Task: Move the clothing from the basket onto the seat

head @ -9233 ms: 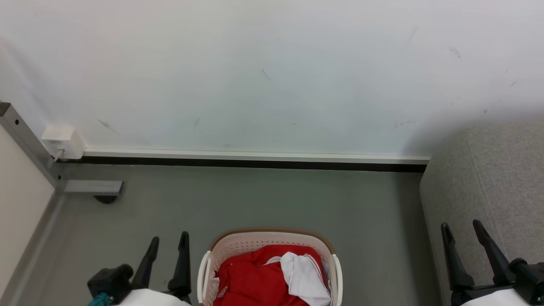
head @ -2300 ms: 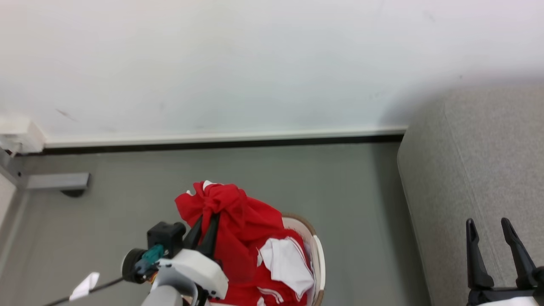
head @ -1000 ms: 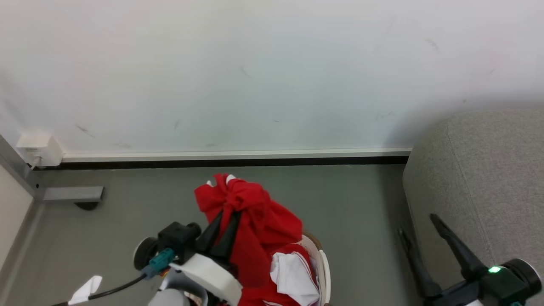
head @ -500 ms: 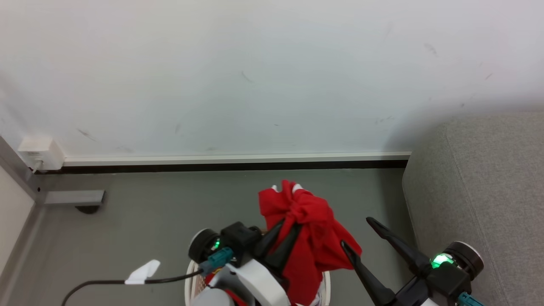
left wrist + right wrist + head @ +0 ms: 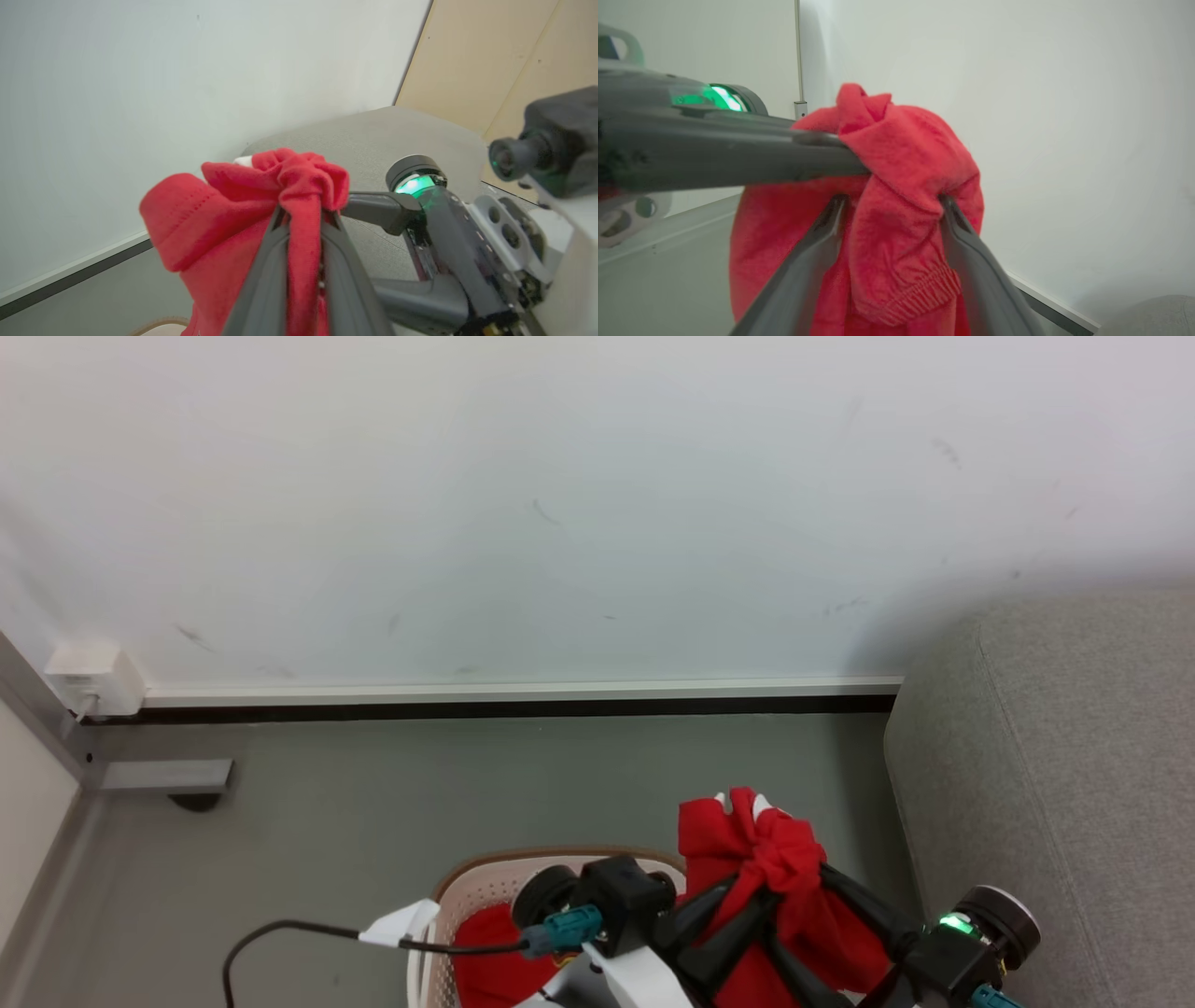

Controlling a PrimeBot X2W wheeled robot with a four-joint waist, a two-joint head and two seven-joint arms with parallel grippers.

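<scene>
The left pincer (image 5: 302,214) is clamped on a gathered knot of the clothing (image 5: 196,219), held above the basket (image 5: 485,873) near the seat (image 5: 1055,756). The right pincer (image 5: 891,201) straddles the knot, fingers spread. The fabric is soft, light and floppy: take bunched folds, not loose edges.

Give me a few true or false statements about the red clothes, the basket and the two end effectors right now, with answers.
1. The left end effector is clamped on a red garment. True.
2. The basket is empty. False: red clothing lies inside it.
3. The held garment rests on the sofa. False: it hangs in the air beside the sofa.
4. The right end effector has its fingers spread on either side of that same garment. True.
</scene>
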